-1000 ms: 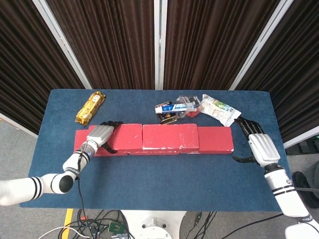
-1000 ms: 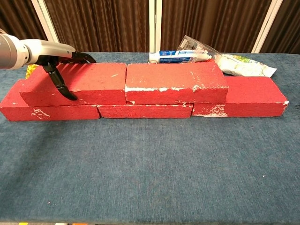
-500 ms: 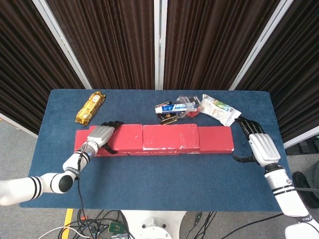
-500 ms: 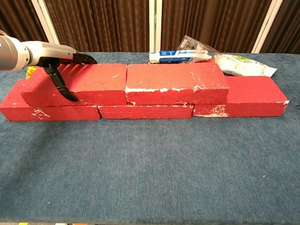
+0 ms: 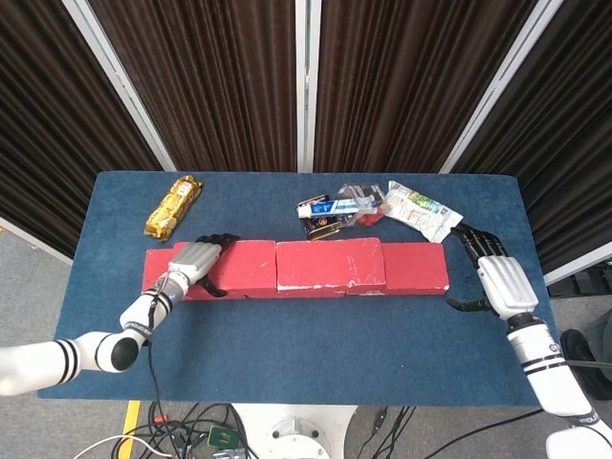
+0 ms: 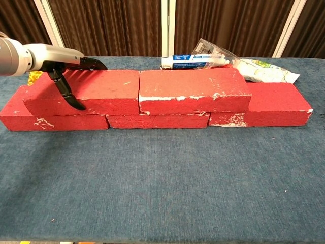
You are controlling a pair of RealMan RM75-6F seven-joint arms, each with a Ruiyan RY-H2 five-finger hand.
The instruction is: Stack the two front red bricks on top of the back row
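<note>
The left hand (image 5: 194, 258) lies on the left upper brick (image 6: 84, 91), fingers (image 6: 87, 63) spread over its top toward the far edge and the thumb hooked down its front face, so the hand grips the brick's left end. Beyond those fingertips, further back on the blue tabletop (image 5: 316, 344), a gold snack packet (image 5: 174, 205) lies close behind the bricks' left end. Just right of the fingers the left upper brick butts against the right upper brick (image 6: 193, 90); both sit on top of the bottom row of red bricks (image 6: 157, 121), which runs along the tabletop and sticks out past them at either end. Behind the right upper brick lies a clear bag with a toothpaste box (image 5: 337, 207), and next to it a white and green packet (image 5: 421, 210). The right hand (image 5: 497, 280) rests off the right end of the row, its fingers (image 5: 467, 239) apart and holding nothing, fingertips near the white and green packet.
</note>
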